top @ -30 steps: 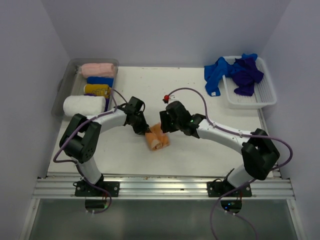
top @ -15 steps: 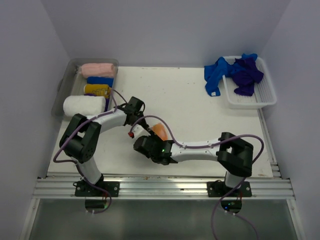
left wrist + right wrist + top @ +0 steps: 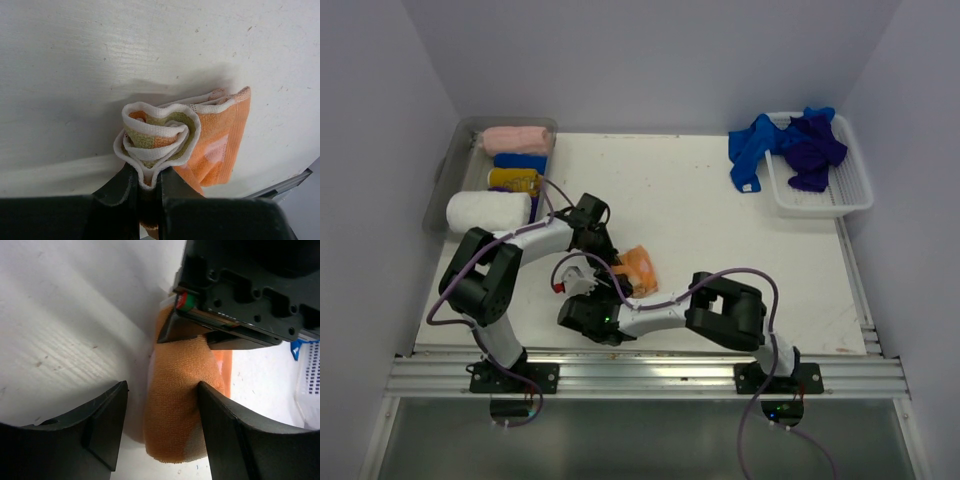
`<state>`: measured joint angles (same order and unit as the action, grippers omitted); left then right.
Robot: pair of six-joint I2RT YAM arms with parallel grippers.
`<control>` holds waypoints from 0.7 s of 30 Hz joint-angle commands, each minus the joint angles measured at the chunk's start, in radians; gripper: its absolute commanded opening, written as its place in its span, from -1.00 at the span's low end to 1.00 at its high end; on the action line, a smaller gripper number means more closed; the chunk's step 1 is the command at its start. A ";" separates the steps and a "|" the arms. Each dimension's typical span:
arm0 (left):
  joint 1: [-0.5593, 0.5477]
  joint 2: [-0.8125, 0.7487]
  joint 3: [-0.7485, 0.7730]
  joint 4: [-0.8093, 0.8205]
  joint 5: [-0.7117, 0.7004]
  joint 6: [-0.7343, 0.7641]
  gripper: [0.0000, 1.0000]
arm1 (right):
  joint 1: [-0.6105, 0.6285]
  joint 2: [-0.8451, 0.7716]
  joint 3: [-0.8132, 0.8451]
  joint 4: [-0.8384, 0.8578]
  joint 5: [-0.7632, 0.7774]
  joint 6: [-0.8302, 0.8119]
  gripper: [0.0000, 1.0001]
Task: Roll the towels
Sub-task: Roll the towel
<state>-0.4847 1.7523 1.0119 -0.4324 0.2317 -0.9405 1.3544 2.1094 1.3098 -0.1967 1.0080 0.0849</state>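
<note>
A small orange towel [image 3: 638, 268], wound into a loose roll, lies on a white table [image 3: 720, 220] close to the near edge and a little left of the middle. The left gripper [image 3: 610, 262] reaches in from the left of the orange towel, and its two fingers are clamped on the open end of the roll, pinching the white-edged layers where the spiral shows. The right gripper [image 3: 588, 288] sits just in front of the orange towel with its arm folded back low along the near edge. Its fingers are spread wide, and the roll lies between them, pressed against one finger [image 3: 225, 430]. Far to the left and behind the orange towel, a clear bin [image 3: 445, 170] holds rolled towels [image 3: 488, 210] in white, yellow, blue and pink. Far to the right and behind it, a white basket [image 3: 840, 200] holds loose blue and purple towels [image 3: 790, 145].
</note>
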 commanded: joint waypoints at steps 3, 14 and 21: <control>-0.003 0.041 -0.022 -0.108 -0.023 0.006 -1.00 | 0.000 0.020 0.029 -0.072 0.191 0.110 0.24; -0.003 0.026 -0.029 -0.103 -0.012 0.008 -1.00 | -0.034 0.049 0.046 -0.109 0.167 0.174 0.11; -0.002 -0.037 -0.052 -0.057 0.004 0.002 -0.79 | -0.072 -0.044 -0.022 -0.092 0.026 0.262 -0.77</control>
<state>-0.4847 1.7466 1.0035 -0.4202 0.2424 -0.9512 1.3346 2.1437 1.3315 -0.2840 1.1133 0.2367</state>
